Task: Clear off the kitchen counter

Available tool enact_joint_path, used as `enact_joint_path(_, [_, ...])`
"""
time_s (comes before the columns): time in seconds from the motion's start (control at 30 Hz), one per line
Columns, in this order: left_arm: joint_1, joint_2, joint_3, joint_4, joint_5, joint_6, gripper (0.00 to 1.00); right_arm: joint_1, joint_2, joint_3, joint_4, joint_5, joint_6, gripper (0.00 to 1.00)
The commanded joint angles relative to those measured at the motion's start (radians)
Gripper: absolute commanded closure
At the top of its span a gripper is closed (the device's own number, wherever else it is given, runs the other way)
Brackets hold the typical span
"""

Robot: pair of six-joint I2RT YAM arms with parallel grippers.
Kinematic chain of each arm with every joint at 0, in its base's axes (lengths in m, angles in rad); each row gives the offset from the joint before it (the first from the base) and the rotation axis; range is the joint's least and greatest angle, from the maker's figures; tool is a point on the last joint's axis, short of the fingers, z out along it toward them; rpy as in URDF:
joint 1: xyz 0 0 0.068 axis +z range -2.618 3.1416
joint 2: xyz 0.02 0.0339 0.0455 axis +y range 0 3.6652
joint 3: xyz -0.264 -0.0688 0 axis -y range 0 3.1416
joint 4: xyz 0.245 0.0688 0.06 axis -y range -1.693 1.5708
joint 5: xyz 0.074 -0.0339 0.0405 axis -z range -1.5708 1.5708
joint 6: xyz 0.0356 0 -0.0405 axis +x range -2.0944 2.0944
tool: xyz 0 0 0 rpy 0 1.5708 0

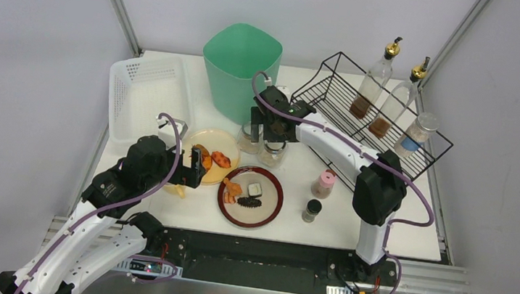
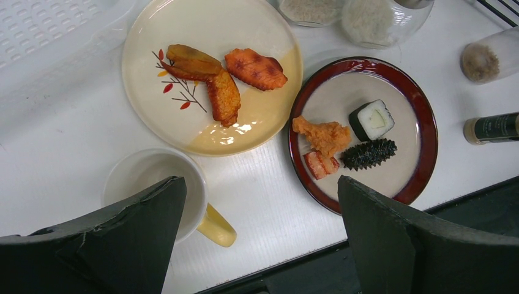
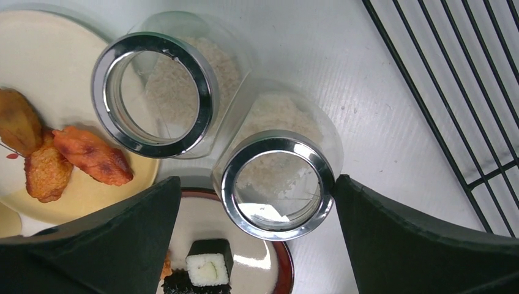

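Observation:
The white kitchen counter (image 1: pixel 321 230) holds a yellow plate (image 1: pixel 232 144) of fried pieces and a red-rimmed plate (image 1: pixel 269 206) with a sushi roll and other bits. My left gripper (image 1: pixel 197 166) hangs open above the counter's left part; its left finger is over a white cup (image 2: pixel 147 177) with a yellow handle, its right finger over the red-rimmed plate (image 2: pixel 404 165). My right gripper (image 1: pixel 268 126) is open and straddles the nearer of two glass rice jars (image 3: pixel 278 184). The other jar (image 3: pixel 153 95) stands just beyond it.
A green bin (image 1: pixel 240 65) stands at the back, with a white perforated basket (image 1: pixel 146 95) to its left. A black wire rack (image 1: pixel 336 89) at the back right holds two oil bottles (image 1: pixel 373 86) and a small jar (image 1: pixel 416 134). A pink-lidded shaker (image 1: pixel 324 184) and a dark-capped bottle (image 1: pixel 312 210) stand right of the red-rimmed plate.

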Motion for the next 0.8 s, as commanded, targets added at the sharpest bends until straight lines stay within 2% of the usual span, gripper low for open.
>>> enact_joint_path(0.0, [0.001,-0.008,0.010,0.015,-0.008,0.019,0.00,0.004,-0.045,-0.048,0.006,0.046,0.008,0.01])
enact_joint_path(0.43, [0.002,-0.006,0.010,0.014,-0.007,0.019,0.00,0.005,-0.063,-0.086,0.020,0.040,0.019,0.02])
enact_joint_path(0.57, [0.002,-0.005,0.010,0.015,-0.007,0.019,0.00,0.005,-0.062,-0.085,0.024,0.032,0.019,0.07])
enact_joint_path(0.77, [0.001,-0.005,0.010,0.015,-0.008,0.019,0.00,0.007,-0.056,-0.083,0.027,0.022,0.017,0.21])
